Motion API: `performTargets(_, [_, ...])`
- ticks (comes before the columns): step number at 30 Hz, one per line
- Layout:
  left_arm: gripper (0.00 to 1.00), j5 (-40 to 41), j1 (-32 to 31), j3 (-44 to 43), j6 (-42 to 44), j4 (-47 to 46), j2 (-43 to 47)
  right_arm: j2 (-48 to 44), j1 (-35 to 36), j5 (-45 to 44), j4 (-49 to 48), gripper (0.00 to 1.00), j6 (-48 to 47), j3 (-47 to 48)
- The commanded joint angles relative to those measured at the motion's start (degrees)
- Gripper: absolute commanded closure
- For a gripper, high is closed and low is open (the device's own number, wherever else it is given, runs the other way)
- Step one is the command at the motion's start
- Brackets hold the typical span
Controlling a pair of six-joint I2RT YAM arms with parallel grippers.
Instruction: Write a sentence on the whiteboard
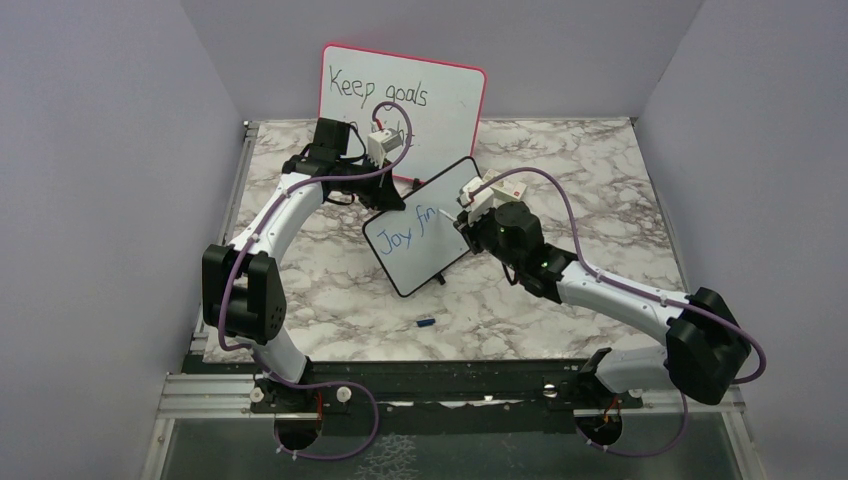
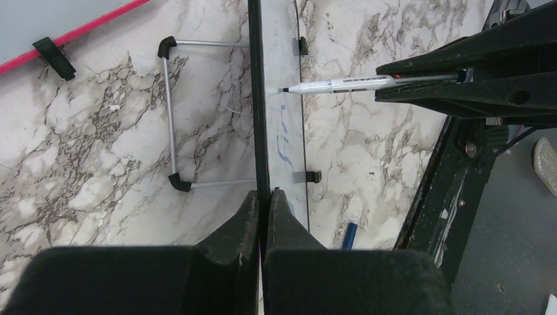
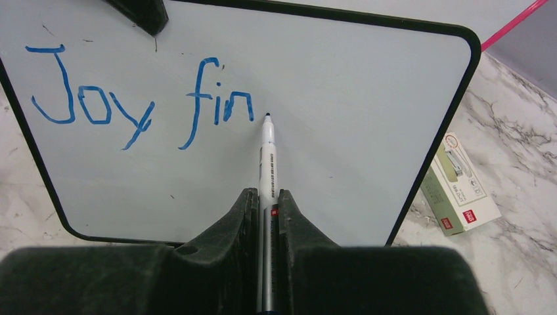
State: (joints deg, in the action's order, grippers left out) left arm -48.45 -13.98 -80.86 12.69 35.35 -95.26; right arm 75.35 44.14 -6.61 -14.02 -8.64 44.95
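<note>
Small black-framed whiteboard [image 3: 368,138]: probably light, stiff, slick-faced; left pincer [image 2: 263,211] clamps its frame edge.
Slim white marker [image 3: 267,154]: pinched in right pincer [image 3: 266,211], tip just ahead, beside blue sentence [image 3: 197,96] "Joy fin".

The whiteboard [image 3: 341,98] has a smooth, glossy white face in a black plastic frame. The table [image 2: 85,164] is smooth and marble-patterned. The marker [image 3: 267,154] is glossy white plastic. The stand [image 2: 169,118] is bare metal rod. The box [image 3: 460,187] is printed cardboard. The left gripper [image 2: 263,200] and right gripper [image 3: 266,200] look like matt black plastic.
</note>
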Motion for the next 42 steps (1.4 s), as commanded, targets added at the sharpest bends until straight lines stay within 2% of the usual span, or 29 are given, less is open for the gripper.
performTargets(1, [1.00, 1.8, -0.8, 2.1, 3.0, 2.3, -1.8, 0.9, -0.1, -0.8, -3.2, 0.99, -0.6, 2.4])
performTargets(16, [1.00, 1.8, -1.1, 2.2, 3.2, 2.3, -1.7, 1.6, -0.1, -0.7, -4.5, 1.00, -0.7, 3.2])
performTargets(33, [1.00, 2.5, -1.0, 2.1, 3.0, 2.3, -1.5, 1.1, -0.1, 2.1, 0.0, 0.99, -0.4, 3.3])
performTargets(42, [1.00, 2.7, -1.0, 2.1, 3.0, 2.3, -1.6, 1.0, -0.1, 0.8, -0.2, 1.00, -0.1, 3.1])
